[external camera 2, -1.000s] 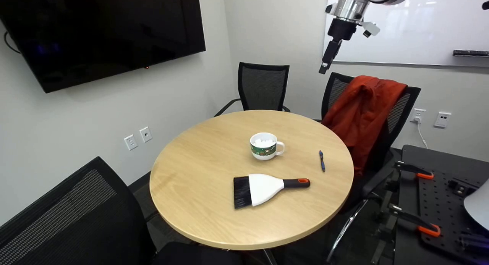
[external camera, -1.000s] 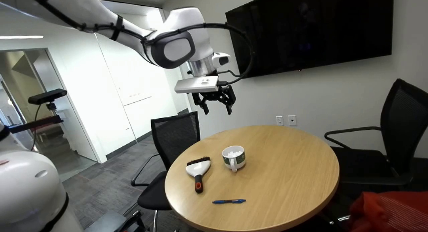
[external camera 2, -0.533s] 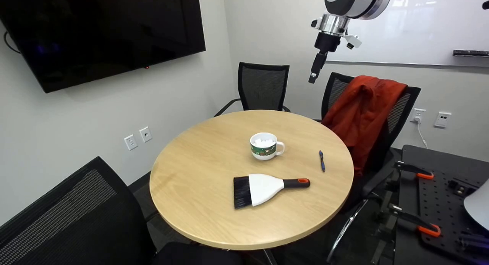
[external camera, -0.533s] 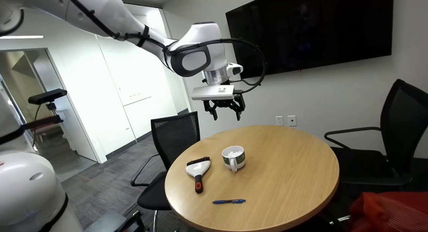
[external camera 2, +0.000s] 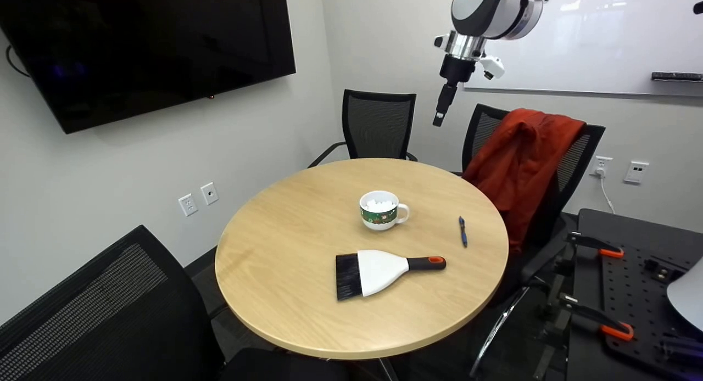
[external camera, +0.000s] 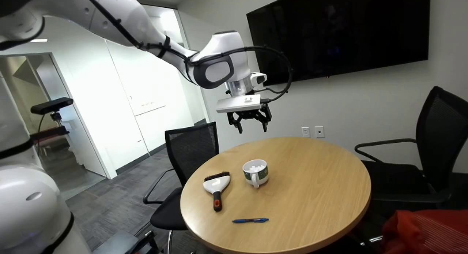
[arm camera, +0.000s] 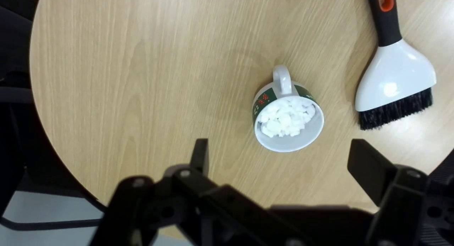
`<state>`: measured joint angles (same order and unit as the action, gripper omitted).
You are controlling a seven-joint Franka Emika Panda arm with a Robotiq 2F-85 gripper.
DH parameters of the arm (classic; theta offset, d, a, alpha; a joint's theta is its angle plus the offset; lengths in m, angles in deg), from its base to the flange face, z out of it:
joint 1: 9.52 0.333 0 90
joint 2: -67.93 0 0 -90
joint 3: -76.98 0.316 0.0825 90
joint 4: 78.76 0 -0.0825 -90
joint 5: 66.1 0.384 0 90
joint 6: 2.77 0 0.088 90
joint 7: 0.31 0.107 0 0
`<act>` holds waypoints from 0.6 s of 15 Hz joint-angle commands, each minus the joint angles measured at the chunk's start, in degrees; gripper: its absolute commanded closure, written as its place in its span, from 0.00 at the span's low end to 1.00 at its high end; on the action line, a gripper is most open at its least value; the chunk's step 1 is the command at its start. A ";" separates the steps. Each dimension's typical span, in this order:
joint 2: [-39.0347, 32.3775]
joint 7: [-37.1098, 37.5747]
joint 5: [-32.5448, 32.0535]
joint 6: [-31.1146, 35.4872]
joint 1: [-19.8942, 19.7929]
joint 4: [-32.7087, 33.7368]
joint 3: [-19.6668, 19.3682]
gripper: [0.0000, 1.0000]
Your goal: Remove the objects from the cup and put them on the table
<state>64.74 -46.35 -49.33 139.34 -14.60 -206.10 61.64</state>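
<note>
Gripper (arm camera: 279, 151), jaws apart, empty; well below, laterally between the jaws, right of wrist-view centre, we find one mug (arm camera: 305, 135) of white pieces (arm camera: 285, 118).

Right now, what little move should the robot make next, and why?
I'd probably lower the open hand toward the cup: the white pieces lie inside it, while the hand hangs empty, well above the table.

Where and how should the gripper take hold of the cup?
Probably by the handle, from above on that side: the cup stands upright and its handle juts outward. The open gripper has its fingers at left and right in the wrist view, so they would likely close across the handle's thin width.
</note>
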 commanded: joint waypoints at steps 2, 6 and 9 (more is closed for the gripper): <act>-13.42 -3.18 -0.65 7.82 -3.73 9.02 5.41 0.00; -23.31 -4.18 -0.77 9.64 -8.90 16.21 11.46 0.00; -29.04 -3.51 -3.74 8.26 -11.03 20.41 14.16 0.00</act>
<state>40.86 -49.50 -50.38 149.31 -23.11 -191.05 73.13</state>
